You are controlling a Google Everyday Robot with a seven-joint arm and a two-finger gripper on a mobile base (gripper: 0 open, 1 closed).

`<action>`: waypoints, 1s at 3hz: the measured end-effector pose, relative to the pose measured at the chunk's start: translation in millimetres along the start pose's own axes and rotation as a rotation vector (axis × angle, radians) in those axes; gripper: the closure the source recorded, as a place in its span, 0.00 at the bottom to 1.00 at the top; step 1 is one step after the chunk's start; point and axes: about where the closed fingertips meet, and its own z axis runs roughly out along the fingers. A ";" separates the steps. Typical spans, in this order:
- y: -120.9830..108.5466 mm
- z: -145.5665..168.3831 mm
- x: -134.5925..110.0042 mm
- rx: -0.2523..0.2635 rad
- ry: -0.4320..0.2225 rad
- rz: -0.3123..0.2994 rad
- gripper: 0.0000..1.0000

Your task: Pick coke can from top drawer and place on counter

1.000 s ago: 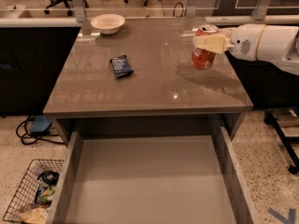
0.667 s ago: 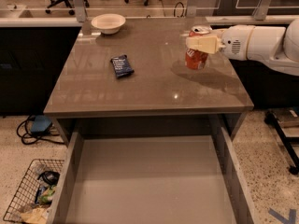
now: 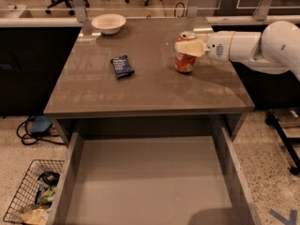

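- Placement is the step I judge to be in hand: the gripper [image 3: 183,46] is over the right rear part of the counter [image 3: 154,90], clamped around the upper half of the coke can [image 3: 184,63].
- The can is near upright with a slight lean. Its base is at the stone or just above it, and I cannot tell whether it touches.
- To do this well, I would bring the can square to the surface and ease it down until the base sits flat. Only then would I part the fingers, because a release from a lean could tip it.
- I would draw the gripper back along the line of the arm [image 3: 253,46], level and slow, so a finger does not drag the can's side as it leaves.
- The spot looks sound to me. It is well in from the right edge and well apart from the other things on the counter.
- Count of cans: one, in the grip.
- Count of drawers: one top drawer [image 3: 150,186], pulled out below the counter's front edge, with only its grey floor showing.
- On the counter besides the can: one dark blue snack packet [image 3: 122,66] left of centre and one white bowl [image 3: 108,23] at the far left.
- On the floor at lower left: one wire basket [image 3: 21,198] with scraps in it.
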 end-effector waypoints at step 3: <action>5.1 7.3 0.0 -0.013 0.002 0.000 0.27</action>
